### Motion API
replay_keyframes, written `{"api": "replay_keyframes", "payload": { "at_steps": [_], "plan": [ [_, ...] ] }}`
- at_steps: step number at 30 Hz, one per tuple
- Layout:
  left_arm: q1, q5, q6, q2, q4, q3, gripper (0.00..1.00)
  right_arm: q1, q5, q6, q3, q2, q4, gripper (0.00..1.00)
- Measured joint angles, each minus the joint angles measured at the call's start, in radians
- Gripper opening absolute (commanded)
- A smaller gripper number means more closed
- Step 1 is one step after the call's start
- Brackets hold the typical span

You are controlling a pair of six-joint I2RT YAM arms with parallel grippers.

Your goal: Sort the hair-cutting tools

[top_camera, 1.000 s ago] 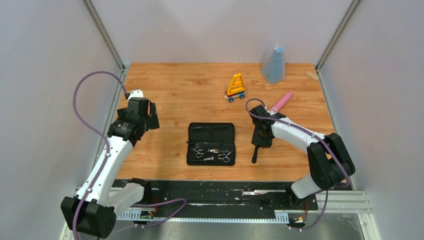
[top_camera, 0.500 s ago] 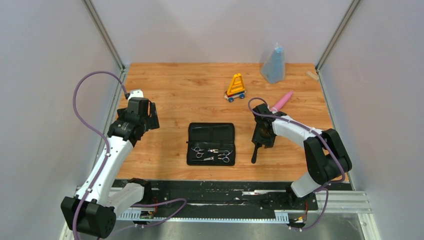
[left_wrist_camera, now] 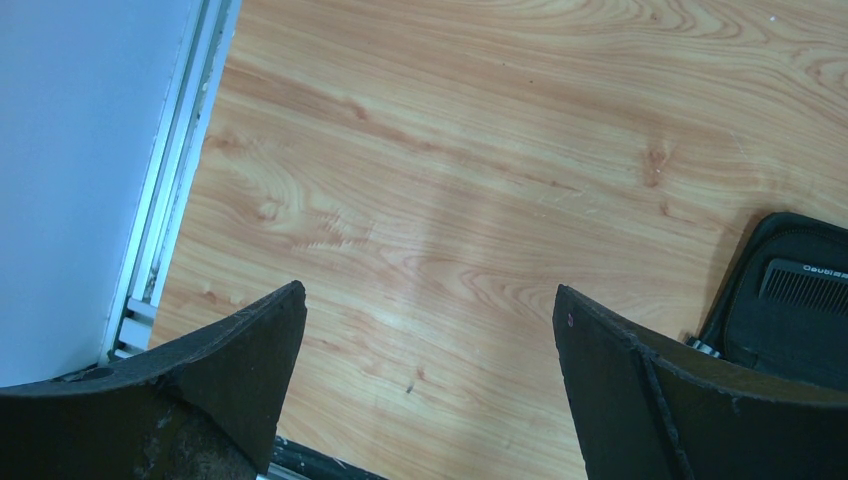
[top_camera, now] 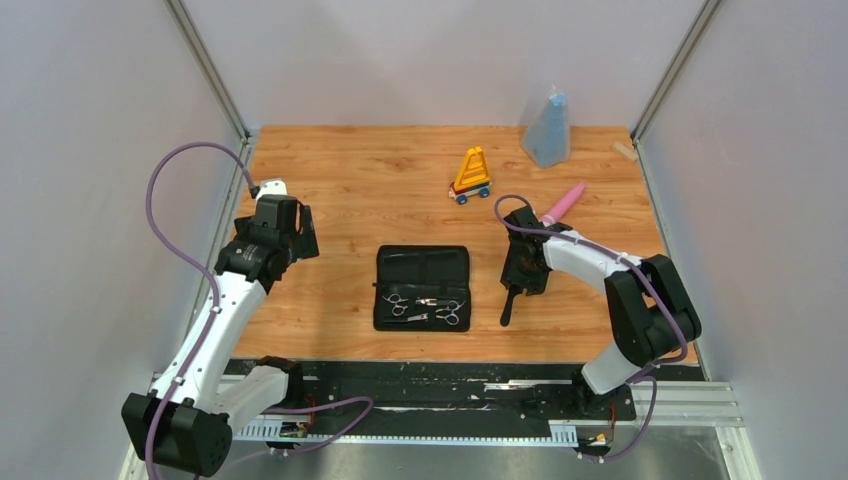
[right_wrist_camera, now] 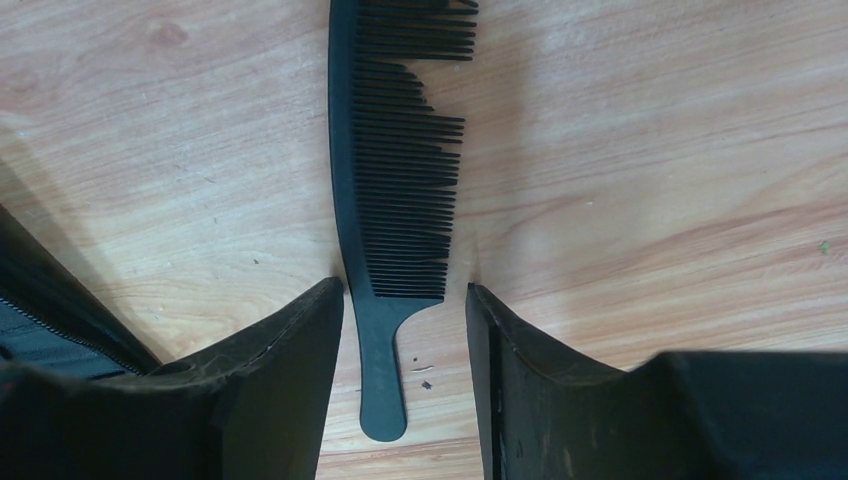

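Observation:
A black handled comb (right_wrist_camera: 390,190) lies flat on the wood. My right gripper (right_wrist_camera: 404,290) is open and low over it, with one finger on each side where the teeth meet the handle. In the top view the right gripper (top_camera: 524,270) hides most of the comb, and only the comb's handle (top_camera: 507,312) sticks out below. An open black case (top_camera: 422,262) holds two silver scissors (top_camera: 397,303) (top_camera: 449,311). A second black comb (left_wrist_camera: 805,285) lies in the case (left_wrist_camera: 780,330). My left gripper (left_wrist_camera: 430,320) is open and empty over bare wood, to the left of the case.
A yellow-orange wheeled toy (top_camera: 471,175), a pink wand (top_camera: 562,203) and a blue bag (top_camera: 548,130) lie at the back right. The case's edge (right_wrist_camera: 40,310) is just left of my right fingers. The left wall rail (left_wrist_camera: 170,200) runs close beside my left gripper.
The right arm's elbow has shifted slightly left, with the gripper staying over the handled comb. The left arm has not moved.

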Motion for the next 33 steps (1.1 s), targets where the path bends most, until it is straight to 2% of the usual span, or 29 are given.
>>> {"api": "replay_keyframes", "payload": {
  "at_steps": [7, 12, 23, 33],
  "plan": [
    [0.000, 0.002, 0.000, 0.000, 0.000, 0.000, 1.00, -0.002, -0.002, -0.011, 0.031, 0.034, -0.016, 0.49],
    [0.000, 0.003, 0.000, 0.000, 0.000, 0.000, 1.00, -0.004, -0.008, -0.016, 0.044, 0.048, -0.027, 0.45],
    [0.000, 0.003, 0.000, 0.000, 0.000, 0.000, 1.00, -0.005, -0.032, -0.040, 0.058, 0.060, -0.027, 0.22],
    [0.000, 0.003, 0.000, 0.008, 0.000, 0.000, 1.00, -0.005, -0.087, -0.106, 0.029, 0.000, -0.029, 0.05]
  ]
}}
